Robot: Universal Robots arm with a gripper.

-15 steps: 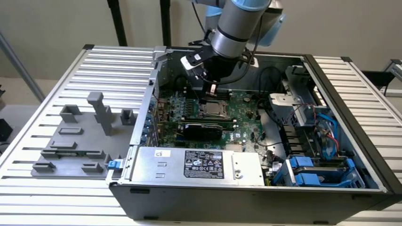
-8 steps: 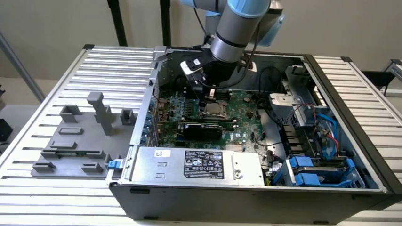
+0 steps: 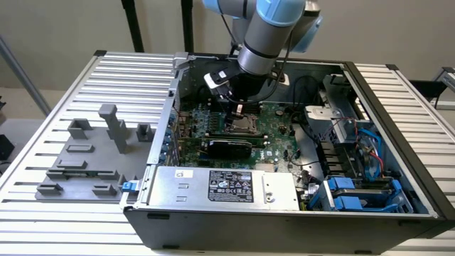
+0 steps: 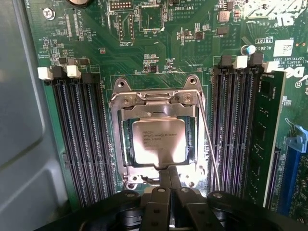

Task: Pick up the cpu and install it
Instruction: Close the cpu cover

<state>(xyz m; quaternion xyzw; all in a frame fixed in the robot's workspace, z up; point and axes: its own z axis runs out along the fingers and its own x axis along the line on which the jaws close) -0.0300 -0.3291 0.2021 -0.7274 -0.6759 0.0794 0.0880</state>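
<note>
Jaws pressed together at cpu (image 4: 159, 141) edge — seated flat in socket frame (image 4: 154, 102), memory slots (image 4: 79, 139) flanking

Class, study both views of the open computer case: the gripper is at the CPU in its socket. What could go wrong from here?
1. The shut gripper sits at the edge of the CPU. A sideways nudge could skew the chip inside the socket frame and possibly harm the contacts beneath.
2. The thin wire lever stands close beside the gripper, so it might snag on a move.
</note>
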